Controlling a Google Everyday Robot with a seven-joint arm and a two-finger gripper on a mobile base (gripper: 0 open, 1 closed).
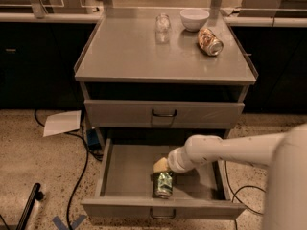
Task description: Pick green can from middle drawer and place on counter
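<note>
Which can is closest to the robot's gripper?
The green can, held in the gripper above the open drawer's floor. The orange-brown can lies far off on the counter.
</note>
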